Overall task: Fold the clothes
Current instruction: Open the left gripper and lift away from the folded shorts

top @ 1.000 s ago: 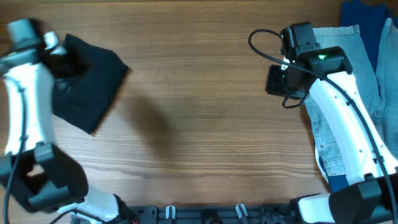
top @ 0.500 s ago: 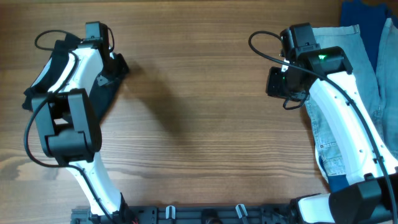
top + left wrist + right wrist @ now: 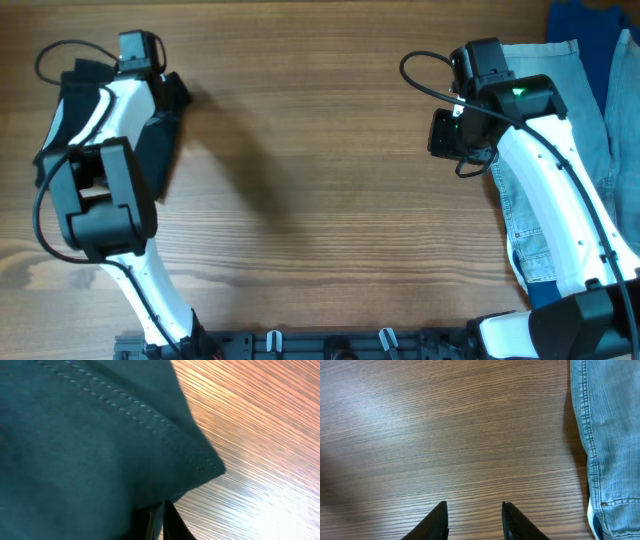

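The black garment [image 3: 158, 145] lies bunched at the table's far left, mostly under my left arm. In the left wrist view it [image 3: 90, 445] fills the left and middle of the frame, with a stitched hem and a corner hanging over the wood. My left gripper [image 3: 166, 92] sits over the garment's right edge. Its fingers [image 3: 157, 525] are nearly together with a fold of the fabric between them. My right gripper [image 3: 445, 132] hovers over bare wood at the right, open and empty [image 3: 475, 520]. A thin white strip shows at the black garment's left edge.
A light-blue denim piece [image 3: 560, 130] lies along the right edge under my right arm, and shows at the right of the right wrist view [image 3: 610, 435]. A deep-blue cloth [image 3: 590, 20] sits at the far right corner. The wooden table [image 3: 320, 180] spans the middle.
My left arm has come down onto the black garment and then shifted left, dragging the garment's right corner leftward so it looks narrower. My right arm has not moved.
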